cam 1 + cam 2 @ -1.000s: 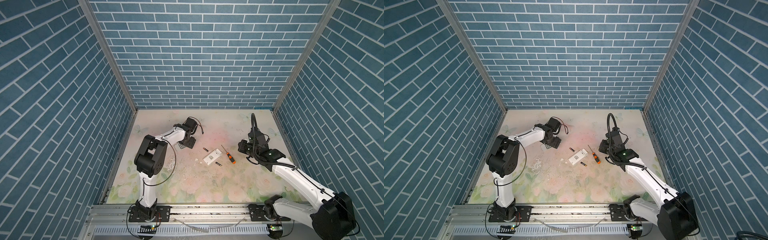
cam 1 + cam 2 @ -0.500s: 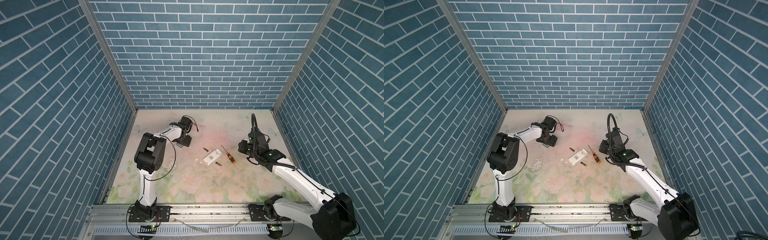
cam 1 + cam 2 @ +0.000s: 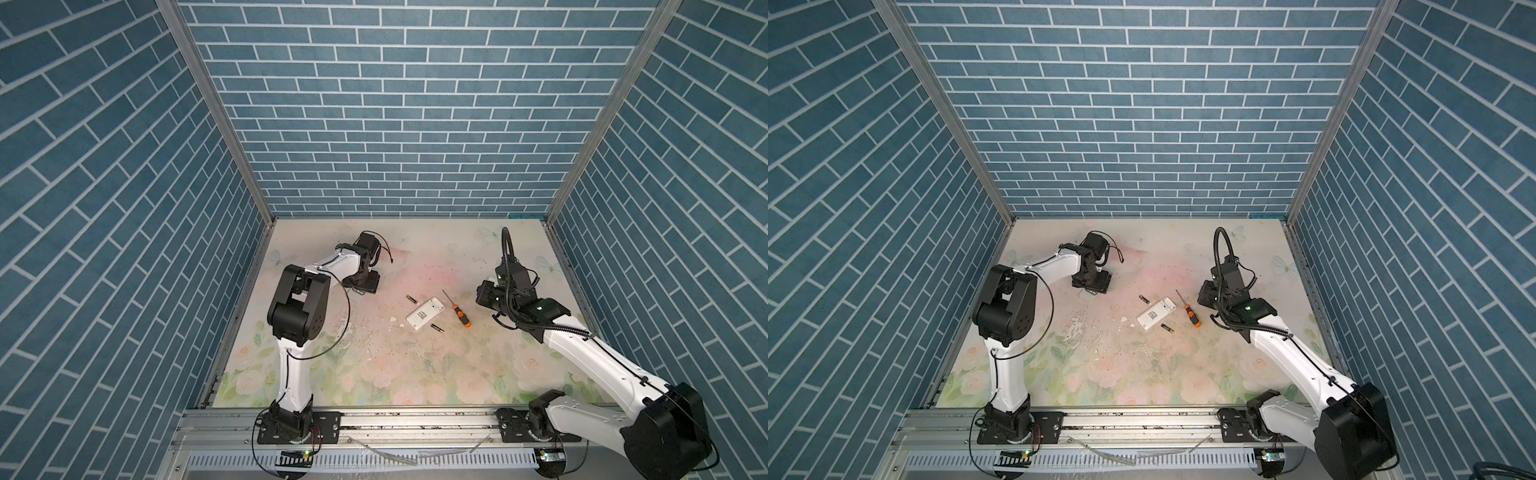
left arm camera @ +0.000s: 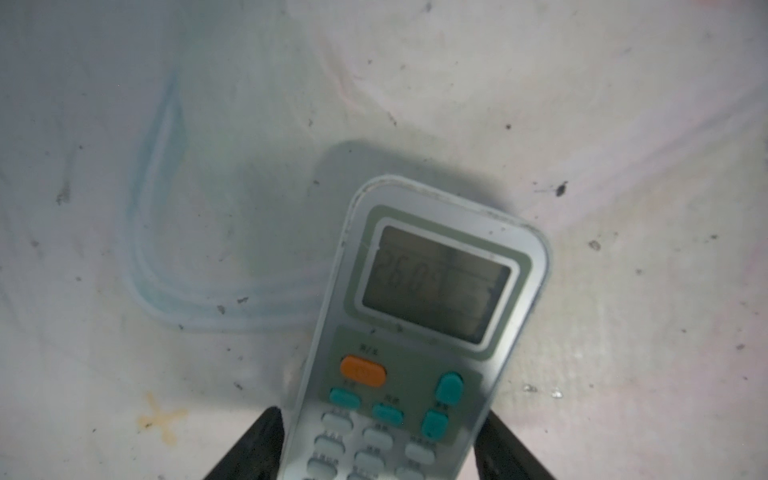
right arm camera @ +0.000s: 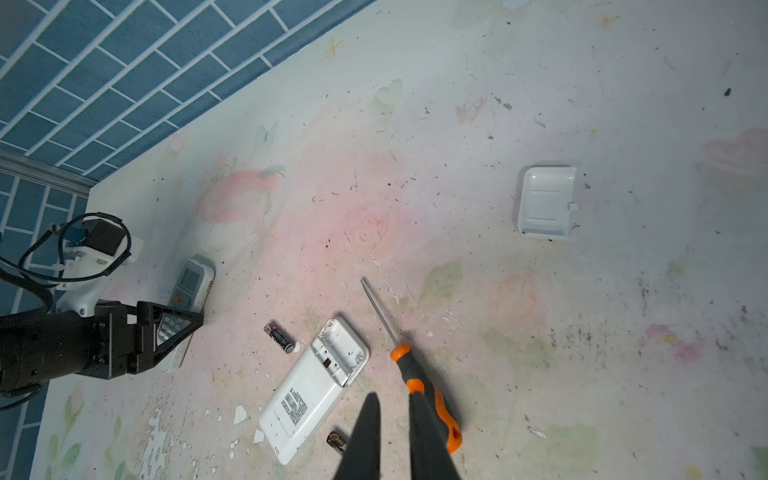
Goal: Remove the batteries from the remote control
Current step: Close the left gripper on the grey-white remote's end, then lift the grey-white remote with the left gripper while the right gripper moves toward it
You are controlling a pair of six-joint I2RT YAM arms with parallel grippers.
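Floral table (image 3: 415, 374), opened white remote (image 3: 425, 313) face-down, two batteries (image 3: 411, 298) beside it, left jaws straddling display remote (image 4: 419, 332), right jaws nearly together, empty.

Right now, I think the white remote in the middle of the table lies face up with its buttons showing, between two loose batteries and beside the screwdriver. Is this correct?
Not quite. The white remote lies face down: the right wrist view shows its back with the label and the open, empty battery bay. The rest holds: one battery on one side, another battery on the other, the screwdriver beside it.
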